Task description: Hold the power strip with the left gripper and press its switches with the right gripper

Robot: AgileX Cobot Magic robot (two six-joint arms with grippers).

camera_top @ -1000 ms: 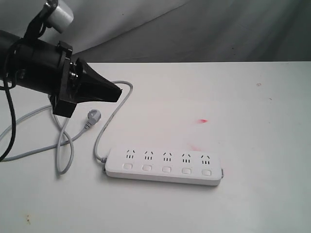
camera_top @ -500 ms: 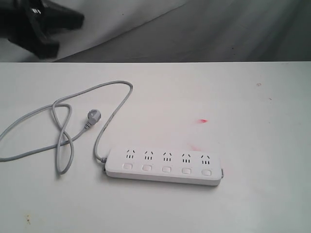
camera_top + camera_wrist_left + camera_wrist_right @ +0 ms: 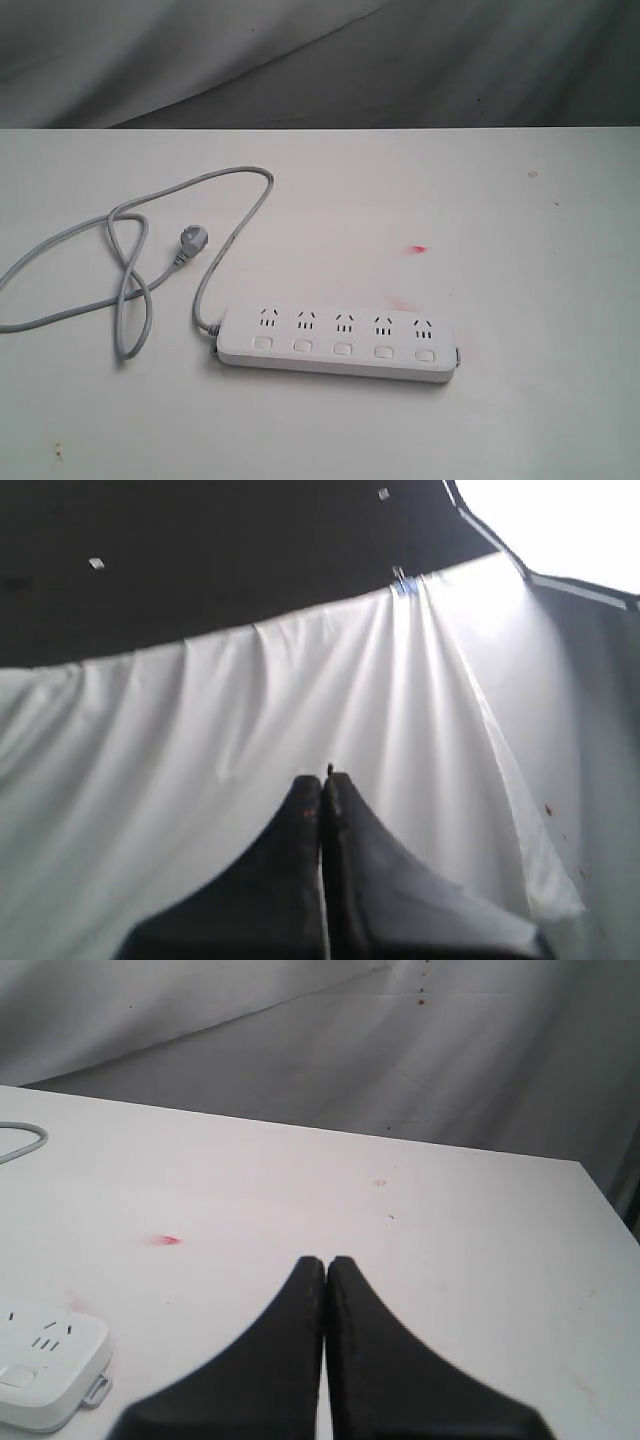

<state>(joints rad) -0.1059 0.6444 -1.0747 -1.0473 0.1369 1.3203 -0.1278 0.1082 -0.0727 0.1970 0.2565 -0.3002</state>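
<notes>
The white power strip (image 3: pixel 338 342) lies flat on the white table (image 3: pixel 520 260), with five outlets and a row of five switches (image 3: pixel 343 348) along its near side. Its grey cord (image 3: pixel 130 260) loops off to the left and ends in a plug (image 3: pixel 189 242). Neither arm shows in the exterior view. My left gripper (image 3: pixel 325 776) is shut and empty, pointing at a white cloth backdrop. My right gripper (image 3: pixel 326 1261) is shut and empty above the table; one end of the power strip (image 3: pixel 45 1365) shows off to its side.
A small red mark (image 3: pixel 418 248) sits on the table beyond the strip, and a fainter one (image 3: pixel 400 303) lies closer to it. A grey draped cloth (image 3: pixel 320 60) hangs behind the table's far edge.
The left arm, which hung low over the cord loops at the left, rose up and back and has left the exterior view. The strip and cord have not moved.
</notes>
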